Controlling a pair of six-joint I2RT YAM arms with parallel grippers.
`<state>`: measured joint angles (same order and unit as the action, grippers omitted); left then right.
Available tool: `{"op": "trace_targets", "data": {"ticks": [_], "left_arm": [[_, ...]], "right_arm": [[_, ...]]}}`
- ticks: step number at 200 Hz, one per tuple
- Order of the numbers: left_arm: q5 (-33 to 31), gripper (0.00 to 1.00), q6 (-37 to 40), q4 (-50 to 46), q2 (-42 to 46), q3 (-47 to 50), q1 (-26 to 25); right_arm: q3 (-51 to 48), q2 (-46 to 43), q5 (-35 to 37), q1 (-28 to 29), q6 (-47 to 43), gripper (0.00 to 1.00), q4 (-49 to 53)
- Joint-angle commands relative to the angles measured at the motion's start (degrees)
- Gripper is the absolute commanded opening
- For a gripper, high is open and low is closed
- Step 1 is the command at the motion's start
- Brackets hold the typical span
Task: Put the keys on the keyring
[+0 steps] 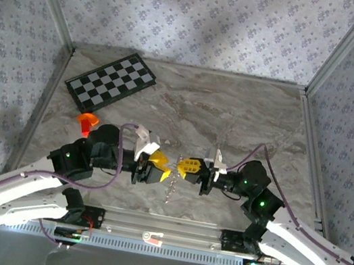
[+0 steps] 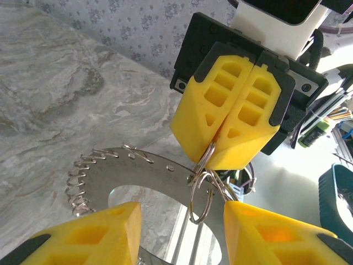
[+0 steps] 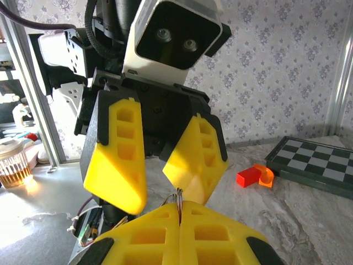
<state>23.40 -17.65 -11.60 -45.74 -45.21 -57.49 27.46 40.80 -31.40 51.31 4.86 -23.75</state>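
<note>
Left wrist view: right pincer (image 2: 212, 159) pinches the keyring (image 2: 138, 168) by its rim; left pincer (image 2: 181, 214) gapes open astride it. Likely a handover; next, the left must close squarely.

Far side: right gripper (image 2: 212, 159) clamped on small split rings (image 2: 201, 193), apparently linked to the silvery keyring (image 2: 149, 171). Near edge: left gripper (image 2: 182, 221) spread wide either side of the ring.

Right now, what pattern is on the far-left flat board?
The flat rectangular board is black-and-white checkered; top external view shows it best.
</note>
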Motion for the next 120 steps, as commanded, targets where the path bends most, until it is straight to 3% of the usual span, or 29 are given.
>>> {"op": "trace_targets", "data": {"ticks": [1,120], "left_arm": [[3.06,0.43,-0.92,3.72,-0.29,0.13,-0.28],[5.87,0.29,-1.78,6.4,-0.27,0.72,-0.33]], "right_arm": [[2.06,-0.63,-1.12,0.46,-0.8,0.0,-3.21],[1.75,-0.63,-0.2,0.46,-0.91,0.0,-3.32]]}}
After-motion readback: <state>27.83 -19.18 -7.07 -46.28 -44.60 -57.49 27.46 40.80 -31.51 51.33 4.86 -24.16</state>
